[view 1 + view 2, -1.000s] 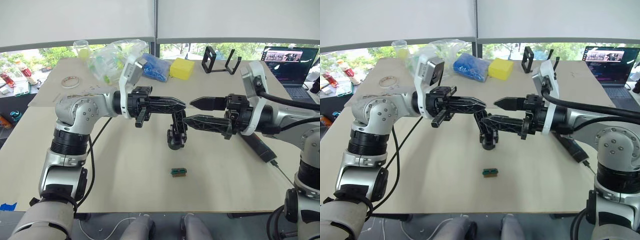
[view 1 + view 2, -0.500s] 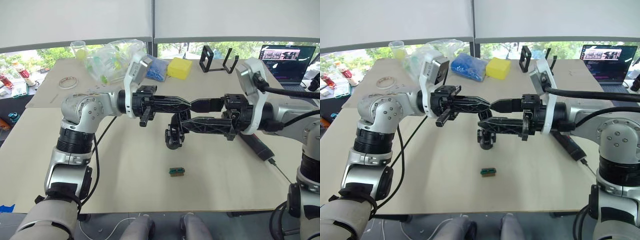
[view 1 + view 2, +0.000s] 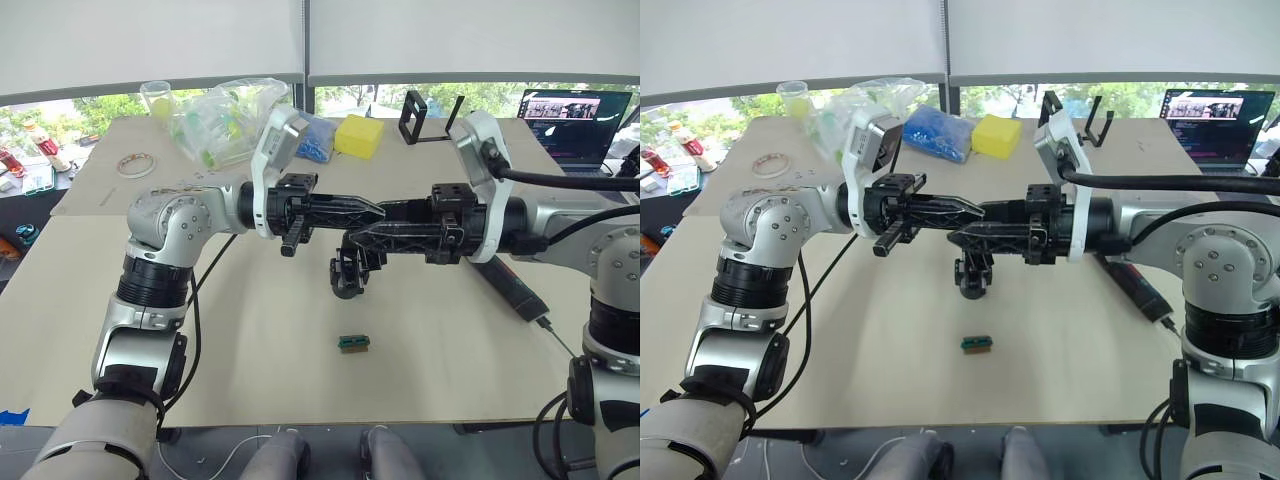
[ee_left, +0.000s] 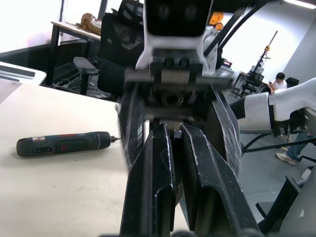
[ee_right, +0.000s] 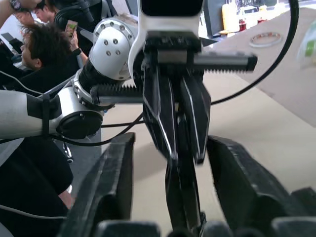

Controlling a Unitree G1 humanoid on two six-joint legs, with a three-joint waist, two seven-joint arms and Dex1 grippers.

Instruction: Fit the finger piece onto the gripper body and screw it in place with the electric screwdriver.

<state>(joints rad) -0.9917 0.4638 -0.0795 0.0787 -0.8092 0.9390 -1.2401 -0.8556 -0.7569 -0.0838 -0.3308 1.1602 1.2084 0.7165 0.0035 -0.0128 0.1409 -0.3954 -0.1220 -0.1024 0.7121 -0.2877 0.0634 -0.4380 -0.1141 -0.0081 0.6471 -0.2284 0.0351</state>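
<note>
Left hand (image 3: 365, 210) pinches finger piece (image 5: 178, 190) between my spread right hand (image 3: 362, 232); fitting and screwing remain, electric screwdriver (image 4: 64, 143) untouched.

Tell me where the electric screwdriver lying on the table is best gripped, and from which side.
Grip the electric screwdriver around its thick black body, mid-length, coming down from above with the fingers across the barrel. It lies flat on the table on the robot's right, bit toward the near edge, so the right gripper is probably better placed.
</note>
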